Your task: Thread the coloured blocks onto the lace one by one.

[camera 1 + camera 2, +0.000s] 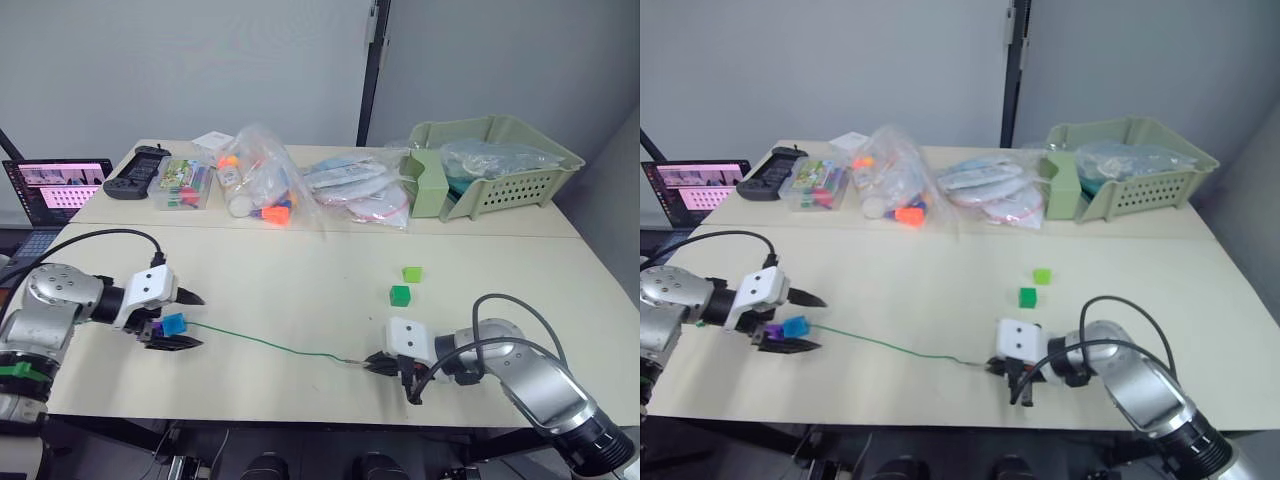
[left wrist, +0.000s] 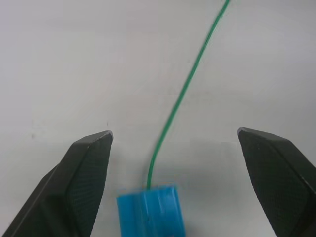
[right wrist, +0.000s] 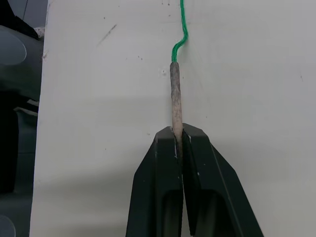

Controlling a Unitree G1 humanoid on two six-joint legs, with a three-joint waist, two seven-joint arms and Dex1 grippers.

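A thin green lace (image 1: 270, 345) runs across the table from my left gripper (image 1: 190, 319) to my right gripper (image 1: 378, 362). The bright blue block (image 1: 174, 324) sits threaded on the lace between the left gripper's open fingers (image 2: 84, 168); the wrist view shows the blue block (image 2: 150, 211) with the cord leaving it. A purple block (image 1: 153, 327) shows just behind it at the gripper. The right gripper (image 3: 178, 136) is shut on the lace's stiff pale tip (image 3: 175, 94). A dark green block (image 1: 400, 295) and a light green block (image 1: 412, 273) lie loose on the table right of centre.
Along the back stand clear bags of toys (image 1: 262, 185), a pencil case (image 1: 187, 184), a black controller (image 1: 138, 172) and a pale green basket (image 1: 495, 165). A laptop (image 1: 58, 188) stands at the far left. Black cables (image 1: 500, 335) loop over my right arm.
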